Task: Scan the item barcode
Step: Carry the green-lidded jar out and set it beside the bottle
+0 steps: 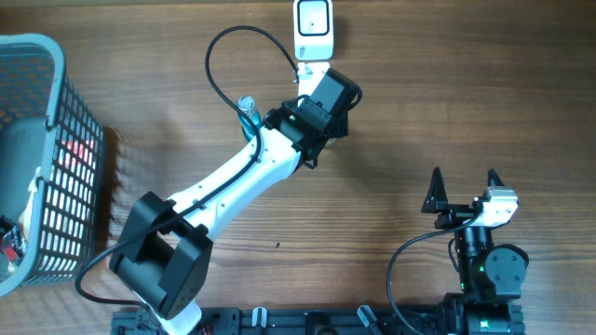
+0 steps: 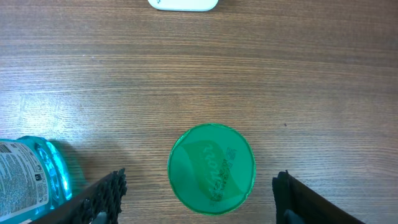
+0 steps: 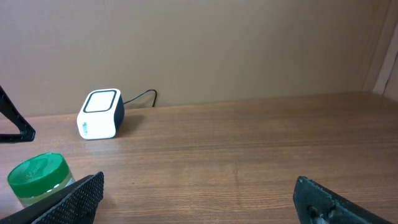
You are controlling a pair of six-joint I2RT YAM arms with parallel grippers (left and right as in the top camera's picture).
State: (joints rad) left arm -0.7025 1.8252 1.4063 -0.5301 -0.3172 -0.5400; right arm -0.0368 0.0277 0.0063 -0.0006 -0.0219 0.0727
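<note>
The item, a jar with a green lid [image 2: 211, 169], stands upright on the wooden table; its barcode does not show. My left gripper [image 2: 199, 186] hangs straight above it, open, with a gap on each side between the lid and the fingers [image 2: 109, 193]. From overhead the left gripper [image 1: 317, 104] hides the jar. The white barcode scanner [image 1: 313, 23] sits just beyond it at the table's far edge, cable trailing right. In the right wrist view the jar [image 3: 38, 177] and the scanner [image 3: 99, 114] show at the left. My right gripper [image 1: 464, 184] rests open and empty near the front right.
A blue bottle [image 1: 247, 110] with a printed label stands close to the left of the left gripper, and shows as the bottle [image 2: 31, 180] in the left wrist view. A grey wire basket [image 1: 56, 140] holding goods fills the far left. A brown wall backs the table.
</note>
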